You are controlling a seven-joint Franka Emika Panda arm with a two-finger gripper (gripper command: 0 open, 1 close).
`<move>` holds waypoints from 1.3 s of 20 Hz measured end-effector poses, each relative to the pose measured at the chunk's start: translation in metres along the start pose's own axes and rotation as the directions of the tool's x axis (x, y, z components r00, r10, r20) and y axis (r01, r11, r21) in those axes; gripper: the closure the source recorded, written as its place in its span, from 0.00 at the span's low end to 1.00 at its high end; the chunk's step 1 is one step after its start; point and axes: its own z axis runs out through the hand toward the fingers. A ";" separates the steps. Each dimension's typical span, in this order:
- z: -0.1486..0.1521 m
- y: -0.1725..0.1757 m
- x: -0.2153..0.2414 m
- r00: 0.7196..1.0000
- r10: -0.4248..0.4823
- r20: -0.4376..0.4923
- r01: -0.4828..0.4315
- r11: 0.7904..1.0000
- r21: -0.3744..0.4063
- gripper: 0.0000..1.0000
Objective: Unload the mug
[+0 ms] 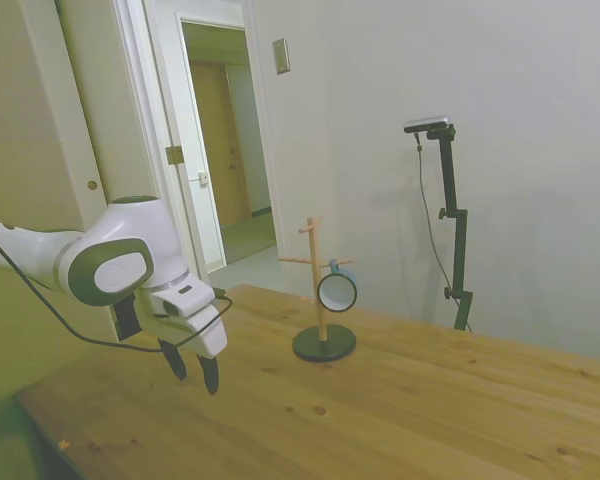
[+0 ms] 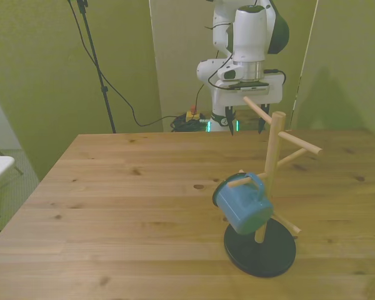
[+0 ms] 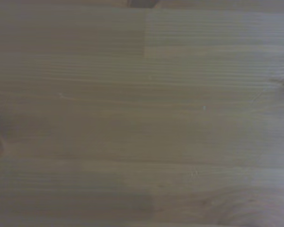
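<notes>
**Mug on rack, gripper clear**

Gripper (image 1: 194, 371) at side view's left, above the table (image 1: 400, 420), fingers parted, holding nothing; well apart to its right, mug (image 1: 337, 291) hangs by its handle on the wooden rack (image 1: 321, 300).

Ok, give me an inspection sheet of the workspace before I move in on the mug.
Surface: wooden table, bare apart from the rack.
Job's things: mug hangs by its handle on a lower peg of the wooden rack, tilted; rack on a dark round base.
Clutter: nothing seen.
Gripper: gripper open, empty, above the table, apart from the rack.
Cables: black cable along the arm; more on the floor behind.
Surroundings: open door, plain walls.
</notes>
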 end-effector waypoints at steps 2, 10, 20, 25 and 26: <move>0.002 0.000 0.000 1.000 -0.002 0.002 0.002 1.000 -0.004 0.00; -0.026 0.027 0.047 0.989 0.041 -0.145 -0.035 0.998 0.045 0.00; -0.034 0.042 0.150 0.945 0.115 -0.306 -0.074 0.987 0.143 0.00; -0.032 0.030 0.180 0.927 0.128 -0.353 -0.067 0.981 0.181 0.00; -0.030 0.027 0.186 0.921 0.134 -0.366 -0.063 0.978 0.201 0.00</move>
